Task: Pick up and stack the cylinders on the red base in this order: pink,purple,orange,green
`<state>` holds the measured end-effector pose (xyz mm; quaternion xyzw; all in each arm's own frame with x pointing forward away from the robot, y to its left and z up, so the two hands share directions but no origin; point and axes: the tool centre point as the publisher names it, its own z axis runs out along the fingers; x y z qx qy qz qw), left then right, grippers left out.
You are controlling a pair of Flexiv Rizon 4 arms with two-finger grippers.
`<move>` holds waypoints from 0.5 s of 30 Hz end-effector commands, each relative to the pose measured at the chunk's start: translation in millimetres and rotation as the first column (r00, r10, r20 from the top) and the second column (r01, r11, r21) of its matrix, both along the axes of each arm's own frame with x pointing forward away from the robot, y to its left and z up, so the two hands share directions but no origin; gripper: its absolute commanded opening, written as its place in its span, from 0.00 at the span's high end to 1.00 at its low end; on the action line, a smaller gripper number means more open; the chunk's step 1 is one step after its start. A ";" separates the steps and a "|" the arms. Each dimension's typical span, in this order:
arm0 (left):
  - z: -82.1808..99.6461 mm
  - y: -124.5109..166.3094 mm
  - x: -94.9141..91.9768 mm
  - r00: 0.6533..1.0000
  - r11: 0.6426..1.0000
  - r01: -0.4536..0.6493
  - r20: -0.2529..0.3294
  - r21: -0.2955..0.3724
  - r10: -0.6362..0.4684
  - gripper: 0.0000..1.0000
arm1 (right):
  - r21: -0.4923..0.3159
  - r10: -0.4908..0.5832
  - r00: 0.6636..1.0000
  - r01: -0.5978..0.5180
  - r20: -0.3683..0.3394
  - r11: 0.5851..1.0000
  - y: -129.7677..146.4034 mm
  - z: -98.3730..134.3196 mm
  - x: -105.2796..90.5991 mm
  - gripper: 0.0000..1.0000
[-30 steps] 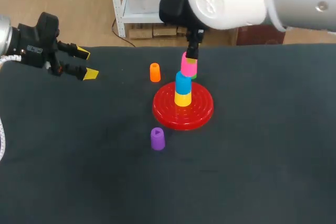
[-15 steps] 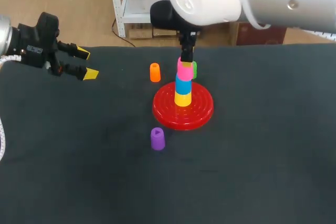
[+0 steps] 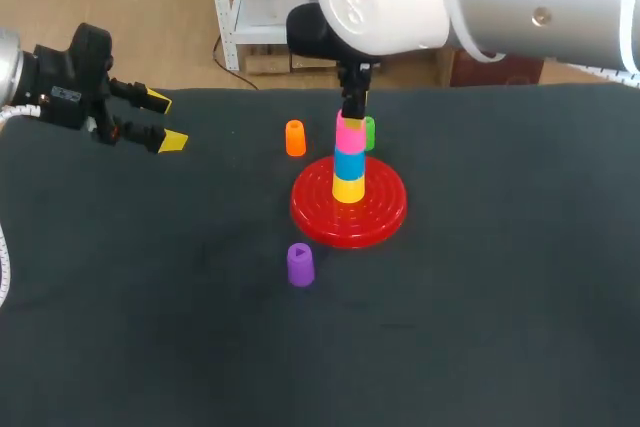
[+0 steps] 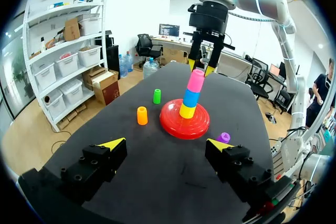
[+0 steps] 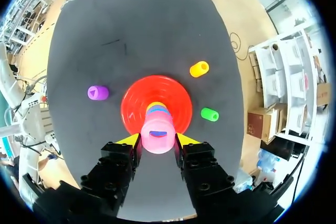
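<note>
On the red base [image 3: 380, 215] stand a yellow cylinder [image 3: 348, 188] and a blue one [image 3: 348, 162], with the pink cylinder [image 3: 349, 133] on top of them. My right gripper [image 3: 352, 113] comes down from above and is shut on the pink cylinder [image 5: 157, 129], one yellow-tipped finger on each side. The orange cylinder [image 3: 294, 138] stands left of the base. Just behind the stack is the green cylinder [image 3: 369, 132], and the purple cylinder [image 3: 300, 264] sits in front of the base. My left gripper [image 3: 160, 119] hangs open and holds nothing at the far left.
The dark table [image 3: 480, 327] runs wide in front and to the right of the base. Its far edge [image 3: 500, 89] lies close behind the stack. In the left wrist view the base [image 4: 173, 127] is ahead of my left gripper [image 4: 165, 145].
My right gripper carried the pink cylinder left and down, from behind the stack to the top of the blue cylinder. The left arm has stayed put.
</note>
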<state>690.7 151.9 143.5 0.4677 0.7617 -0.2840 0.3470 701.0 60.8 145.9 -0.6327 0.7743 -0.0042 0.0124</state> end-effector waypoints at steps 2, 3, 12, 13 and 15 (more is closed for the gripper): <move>-1.2 0.4 0.0 1.000 1.000 0.001 0.003 -0.002 -0.001 0.00 | -0.007 -0.009 1.000 0.009 -0.014 1.000 0.8 -2.7 7.0 1.00; -1.2 0.4 0.0 1.000 1.000 0.001 0.003 -0.002 -0.001 0.00 | -0.010 -0.011 1.000 0.011 -0.019 1.000 0.7 -4.1 7.7 1.00; -1.2 0.4 0.0 1.000 1.000 0.001 0.003 -0.002 -0.001 0.00 | 0.001 -0.025 0.997 0.025 -0.077 1.000 3.4 -13.9 10.3 1.00; -1.2 0.4 0.0 1.000 1.000 0.001 0.003 -0.002 -0.001 0.00 | -0.004 -0.022 0.996 0.022 -0.086 1.000 3.5 -15.7 9.3 1.00; -1.2 0.4 0.0 1.000 1.000 0.001 0.003 -0.002 -0.001 0.00 | -0.014 -0.022 0.995 0.021 -0.097 1.000 3.2 -19.9 7.4 1.00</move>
